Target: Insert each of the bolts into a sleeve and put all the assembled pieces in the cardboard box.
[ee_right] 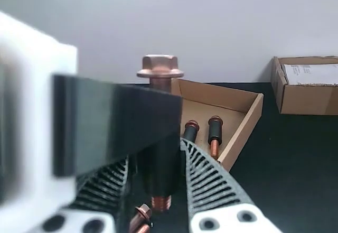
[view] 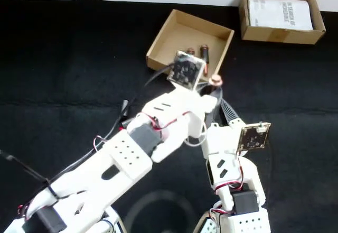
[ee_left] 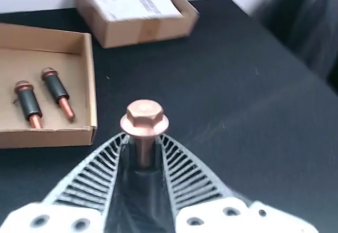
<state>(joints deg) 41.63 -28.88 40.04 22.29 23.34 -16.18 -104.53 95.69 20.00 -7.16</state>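
A copper bolt (view: 215,80) stands upright through a black sleeve (ee_right: 158,169), just off the near right corner of the cardboard box (view: 161,43). My left gripper (ee_left: 143,138) is shut on the bolt's shank under its hex head (ee_left: 144,118). My right gripper (ee_right: 158,154) is shut on the sleeve, and the bolt's threaded end (ee_right: 161,201) pokes out below. Two assembled pieces (view: 198,53) lie side by side inside the box (ee_left: 87,74). A loose bolt (ee_right: 140,217) lies on the table under the right gripper.
A second cardboard box (view: 274,35) holding a printed sheet sits at the far right by the wall. The table is covered by a black cloth (view: 68,58). The left arm's body (ee_right: 31,117) crosses close in front of the right wrist view.
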